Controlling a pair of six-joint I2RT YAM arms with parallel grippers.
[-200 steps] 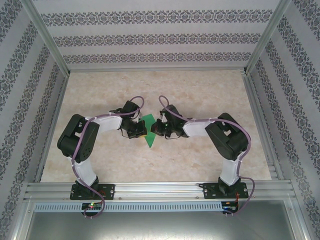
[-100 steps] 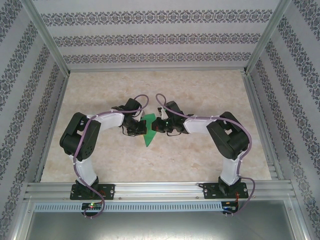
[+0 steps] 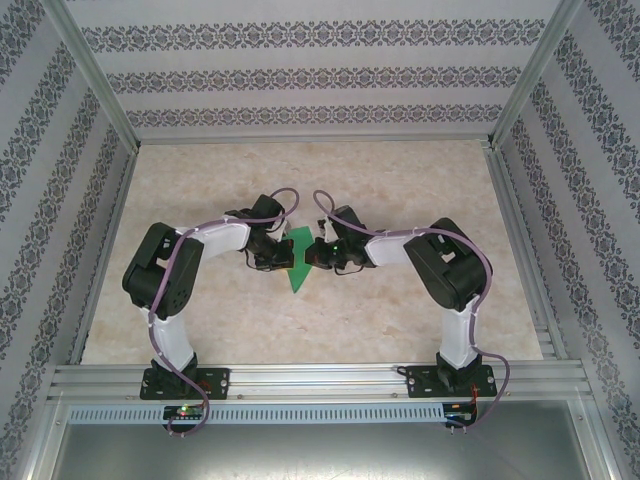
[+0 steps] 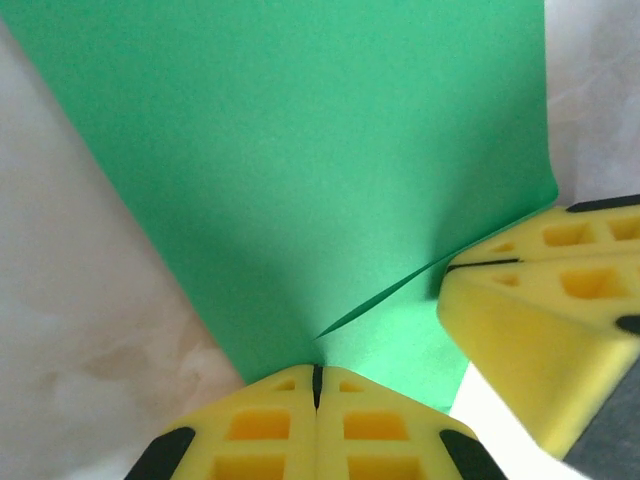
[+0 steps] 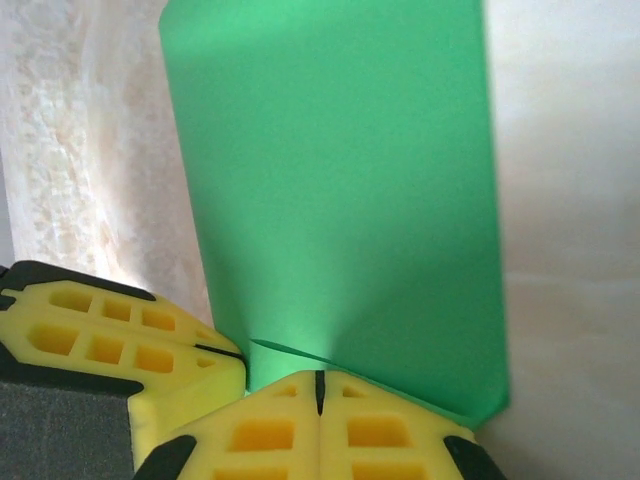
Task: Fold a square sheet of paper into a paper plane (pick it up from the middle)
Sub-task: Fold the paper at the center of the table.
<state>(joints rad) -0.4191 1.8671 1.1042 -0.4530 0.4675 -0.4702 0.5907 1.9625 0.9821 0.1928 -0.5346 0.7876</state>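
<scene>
stage: mid-fold, square sheet of paper [image 3: 296, 270] is a creased wedge, looks like more folds to go | left fingers [image 4: 296, 398] + right fingers [image 5: 342, 400] both pinching it

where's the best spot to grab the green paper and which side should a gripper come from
Probably its long side edges, around mid-length. The green paper is a thin creased wedge tapering toward the near edge, so only edges offer a pinch. Come in sideways, one arm per side, as the left gripper and right gripper do now, both shut on it.
</scene>
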